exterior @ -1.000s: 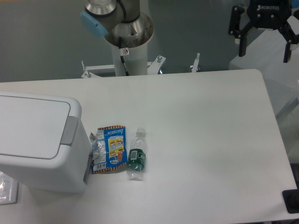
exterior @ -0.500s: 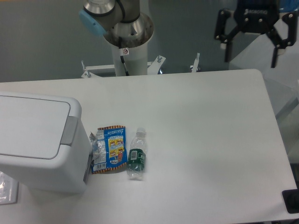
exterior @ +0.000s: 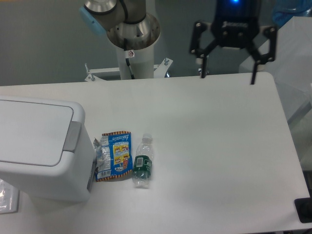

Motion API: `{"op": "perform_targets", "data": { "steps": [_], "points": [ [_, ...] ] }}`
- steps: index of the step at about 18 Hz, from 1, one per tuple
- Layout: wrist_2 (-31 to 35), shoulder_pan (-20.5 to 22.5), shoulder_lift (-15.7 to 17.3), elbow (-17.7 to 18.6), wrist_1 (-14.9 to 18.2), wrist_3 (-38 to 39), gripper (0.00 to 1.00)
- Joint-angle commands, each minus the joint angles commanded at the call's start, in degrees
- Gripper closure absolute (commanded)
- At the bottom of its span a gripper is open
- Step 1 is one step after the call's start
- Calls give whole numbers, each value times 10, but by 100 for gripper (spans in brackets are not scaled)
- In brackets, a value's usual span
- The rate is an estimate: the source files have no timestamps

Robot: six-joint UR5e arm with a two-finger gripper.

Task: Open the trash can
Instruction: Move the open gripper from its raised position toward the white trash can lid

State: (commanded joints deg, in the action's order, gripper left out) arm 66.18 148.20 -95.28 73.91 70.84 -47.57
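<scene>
White table (exterior: 209,146): fills most of the view, grey wall behind
Trash can (exterior: 41,148): front-left corner, lid flat and closed, grey push-bar (exterior: 73,136) on its right edge
Snack packet (exterior: 114,155): lying flat just right of the bin
Plastic bottle (exterior: 142,161): on its side, just beside the packet
Arm base (exterior: 133,39): behind the far edge
Gripper (exterior: 228,78): above far edge, fingers spread wide, holding nothing
</scene>
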Motion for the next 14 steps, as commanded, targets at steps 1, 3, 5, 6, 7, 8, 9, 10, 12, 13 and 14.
{"op": "perform_targets", "data": {
  "steps": [1,3,5,6,7,8,9,10,12,13,14],
  "points": [
    [1,-23,0,10,0,19,0],
    [2,-52,0,21,-4,64,0],
    [2,-74,-1,30,-4,101,0],
    [1,-84,0,39,-6,113,0],
    [2,-93,0,48,-17,127,0],
    [3,-101,0,58,-33,149,0],
    [8,-109,0,63,-46,177,0],
    [15,-115,-1,65,-55,206,0],
    [18,-126,-3,71,-58,251,0],
    [18,-128,-3,75,-57,270,0],
    [16,-130,-6,75,-57,292,0]
  ]
}}
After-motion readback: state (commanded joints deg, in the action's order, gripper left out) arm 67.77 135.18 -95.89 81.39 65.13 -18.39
